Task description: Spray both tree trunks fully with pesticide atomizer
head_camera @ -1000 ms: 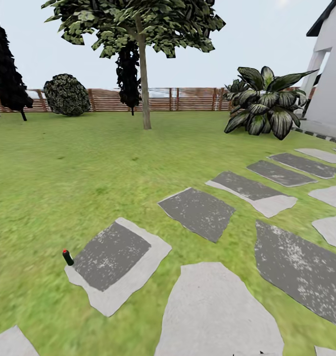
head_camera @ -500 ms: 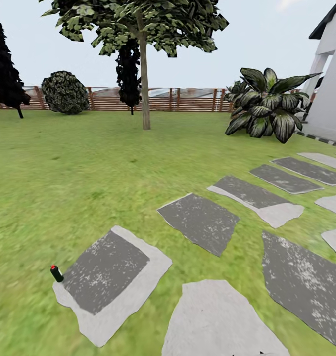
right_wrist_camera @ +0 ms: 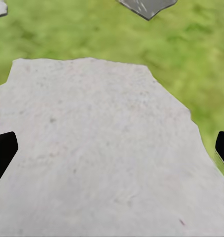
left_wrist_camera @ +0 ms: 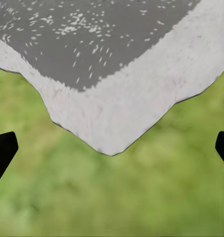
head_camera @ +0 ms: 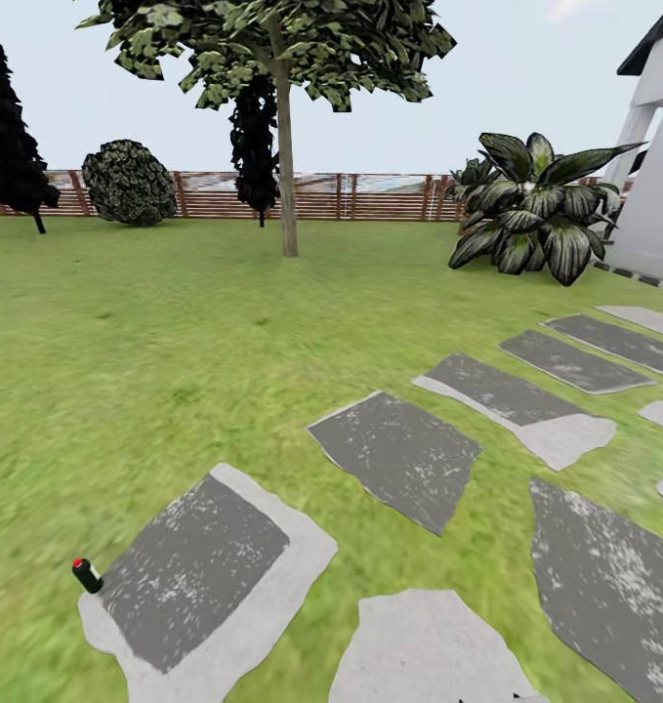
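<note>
The pesticide atomizer (head_camera: 87, 575) is a tiny black bottle with a red top. It stands tilted on the grass floor (head_camera: 126, 371) at the lower left of the head view, right beside the corner of a grey stepping stone (head_camera: 199, 576). One tree (head_camera: 272, 39) with a pale trunk (head_camera: 288, 186) stands far ahead near the fence. My left gripper (left_wrist_camera: 112, 150) is open over the grass and the tip of a paving stone. My right gripper (right_wrist_camera: 112, 150) is open above a pale stone. Nothing is between either gripper's fingers.
Grey stepping stones (head_camera: 399, 454) run from the near ground to the right, toward the white house (head_camera: 658, 176). A large broad-leaved plant (head_camera: 536, 210) stands by the house. A round bush (head_camera: 128, 183), dark trees (head_camera: 9, 137) and a brown slat fence (head_camera: 370, 195) line the far edge.
The whole head view has shifted, so the camera has moved. The atomizer and the stones now sit lower in the picture, and the atomizer is farther left. Nothing in the garden itself has moved.
</note>
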Tool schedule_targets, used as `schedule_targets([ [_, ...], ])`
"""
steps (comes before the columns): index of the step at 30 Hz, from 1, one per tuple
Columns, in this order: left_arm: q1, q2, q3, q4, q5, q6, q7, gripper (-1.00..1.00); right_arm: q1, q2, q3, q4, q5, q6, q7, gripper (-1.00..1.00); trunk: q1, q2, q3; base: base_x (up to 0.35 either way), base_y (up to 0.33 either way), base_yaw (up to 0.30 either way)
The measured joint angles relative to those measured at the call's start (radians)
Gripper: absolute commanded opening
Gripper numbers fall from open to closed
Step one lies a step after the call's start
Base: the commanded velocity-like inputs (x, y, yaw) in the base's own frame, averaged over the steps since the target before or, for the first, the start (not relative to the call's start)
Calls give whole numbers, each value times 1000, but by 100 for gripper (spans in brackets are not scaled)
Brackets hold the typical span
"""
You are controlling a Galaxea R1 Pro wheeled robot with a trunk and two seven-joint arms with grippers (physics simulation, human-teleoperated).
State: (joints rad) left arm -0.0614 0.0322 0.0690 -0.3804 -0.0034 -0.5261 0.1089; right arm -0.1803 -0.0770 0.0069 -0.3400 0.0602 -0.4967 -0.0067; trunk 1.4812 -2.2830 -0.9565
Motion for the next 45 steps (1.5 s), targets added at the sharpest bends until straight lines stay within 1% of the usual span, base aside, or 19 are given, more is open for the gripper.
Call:
schedule_targets([
  [7, 0, 0, 0, 0, 0, 0, 0, 100, 1, 0, 0, 0, 0, -2, -1, 100, 0, 0, 0, 216, -72, 97],
  [18, 0, 0, 0, 0, 1, -1, 0, 100, 1, 0, -1, -1, 0, -2, -1, 100, 0, 0, 0, 191, -69, 269],
  [24, 2, 0, 0, -1, 2, -3, 0, 100, 0, -1, -1, -1, 0, -2, -1, 100, 0, 0, 0, 60, -13, 260],
  [34, 3, 0, 1, -2, 2, -6, 0, 100, 0, 0, 0, -4, 0, -2, 2, 100, 0, 0, 0, 2, 1, 22],
  [45, 3, 0, 2, -2, 6, -4, 0, 100, -1, 0, -1, -1, 0, -2, 2, 100, 0, 0, 0, 0, 280, 0],
])
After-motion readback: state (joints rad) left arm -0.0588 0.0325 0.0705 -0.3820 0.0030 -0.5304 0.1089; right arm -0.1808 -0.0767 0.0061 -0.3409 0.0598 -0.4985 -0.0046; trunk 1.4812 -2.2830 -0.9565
